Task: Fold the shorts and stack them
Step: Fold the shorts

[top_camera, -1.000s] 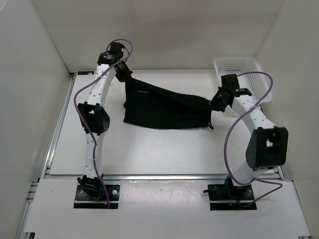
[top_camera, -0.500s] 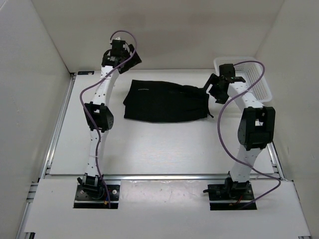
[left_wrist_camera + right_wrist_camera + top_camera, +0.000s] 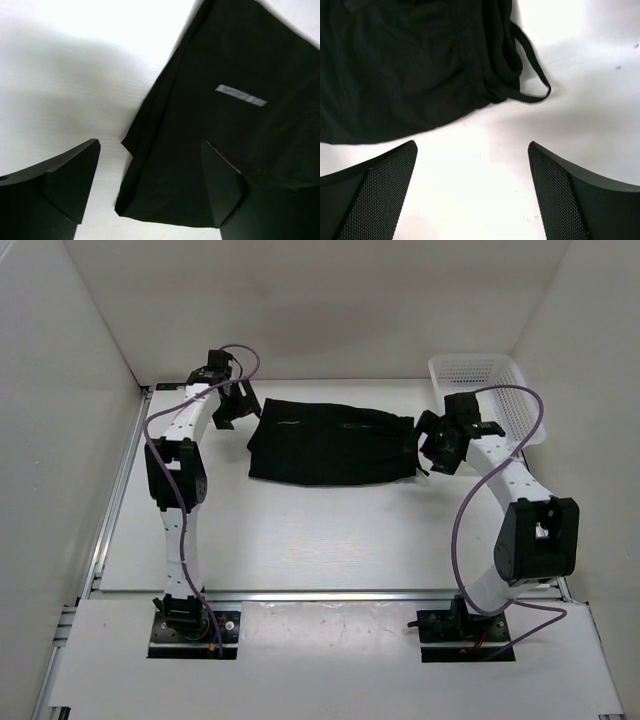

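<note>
The black shorts [image 3: 330, 443] lie flat on the white table, folded into a wide strip. In the left wrist view the shorts [image 3: 230, 115] show a small grey label, and their near corner sits between the spread fingers. My left gripper [image 3: 232, 410] hovers at the shorts' left edge, open and holding nothing. My right gripper [image 3: 432, 447] hangs at the shorts' right end, open over bare table. In the right wrist view the shorts [image 3: 410, 65] fill the upper left, and a loop of the drawstring [image 3: 532, 75] trails out to the right.
A white basket [image 3: 487, 390] stands at the back right corner of the table [image 3: 300, 530], just behind the right arm. White walls close in the left, back and right sides. A metal rail [image 3: 115, 490] runs along the table's left edge.
Both grippers opened and let the shorts drop flat onto the table. The left gripper came down to the shorts' left edge; the right one stayed at their right end.
</note>
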